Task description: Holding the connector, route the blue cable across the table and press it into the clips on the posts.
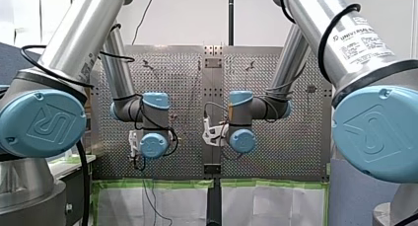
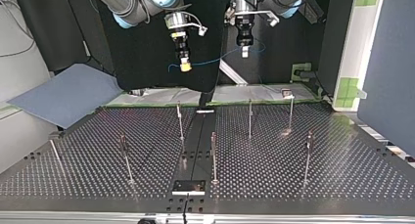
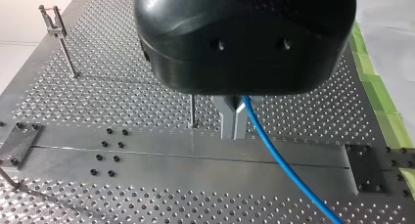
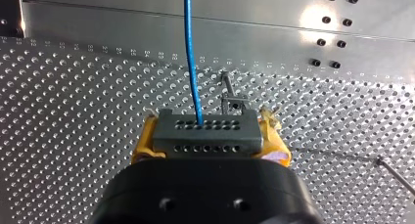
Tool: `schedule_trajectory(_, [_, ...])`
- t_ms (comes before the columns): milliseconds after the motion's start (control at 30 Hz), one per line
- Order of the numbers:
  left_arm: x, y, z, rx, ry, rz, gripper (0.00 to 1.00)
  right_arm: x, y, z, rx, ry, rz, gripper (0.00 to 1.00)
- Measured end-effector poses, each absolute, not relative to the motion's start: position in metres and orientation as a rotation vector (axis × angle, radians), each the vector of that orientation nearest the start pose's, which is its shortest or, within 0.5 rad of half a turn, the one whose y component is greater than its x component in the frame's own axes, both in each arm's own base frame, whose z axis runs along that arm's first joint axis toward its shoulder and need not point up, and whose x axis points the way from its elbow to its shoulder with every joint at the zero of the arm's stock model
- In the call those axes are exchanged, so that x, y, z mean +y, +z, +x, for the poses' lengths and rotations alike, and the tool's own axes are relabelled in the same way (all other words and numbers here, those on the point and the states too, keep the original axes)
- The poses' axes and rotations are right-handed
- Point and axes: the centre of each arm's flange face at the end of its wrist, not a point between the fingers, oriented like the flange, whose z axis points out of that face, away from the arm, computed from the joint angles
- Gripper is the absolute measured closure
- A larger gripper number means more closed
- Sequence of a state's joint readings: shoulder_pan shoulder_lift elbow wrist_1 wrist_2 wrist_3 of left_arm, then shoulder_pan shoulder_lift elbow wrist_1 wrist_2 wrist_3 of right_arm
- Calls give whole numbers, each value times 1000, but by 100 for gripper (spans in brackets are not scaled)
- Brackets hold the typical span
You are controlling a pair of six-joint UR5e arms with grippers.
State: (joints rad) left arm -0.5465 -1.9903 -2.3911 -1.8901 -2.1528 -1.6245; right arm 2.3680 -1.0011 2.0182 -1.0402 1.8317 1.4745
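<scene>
in the top view the right claw (image 2: 185, 65) and the left claw (image 2: 244, 51) are hanging side by side in the upper middle of the frame, over the far edge of the surface (image 2: 313, 185). the blue cable (image 2: 215, 61) is sagging between them, its long axis running left to right across the frame. the posts (image 2: 214, 155) are standing lower in the frame, well apart from both claws, and none is touching the cable. the right claw, its arm entering at upper left, is nearer the centre-left post (image 2: 180, 122); the left claw is nearer the post right of centre (image 2: 250, 117). in the right wrist view the yellow pads (image 4: 143, 141) are clamping the connector (image 4: 205, 135) from both sides, the cable is leaving its face straight ahead, and a clip (image 4: 234, 104) on a post is showing just past the connector. in the left wrist view the metal fingers (image 3: 227, 121) are sitting together, pinching the cable, which is trailing away beyond them. judgement: no clip is holding cable yet; the coming move is calling for a descent toward the posts with the span kept taut.
</scene>
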Motion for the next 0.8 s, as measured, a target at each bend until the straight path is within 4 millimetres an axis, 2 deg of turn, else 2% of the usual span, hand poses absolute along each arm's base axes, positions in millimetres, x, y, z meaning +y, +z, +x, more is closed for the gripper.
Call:
schedule_trajectory(533, [-267,81,288,1559,-18,-75,100,-296,89,457,-811,1543,1589,100])
schedule_trajectory(800, [-240,89,281,1571,53,-98,100,-297,74,468,-816,1474,1621,100])
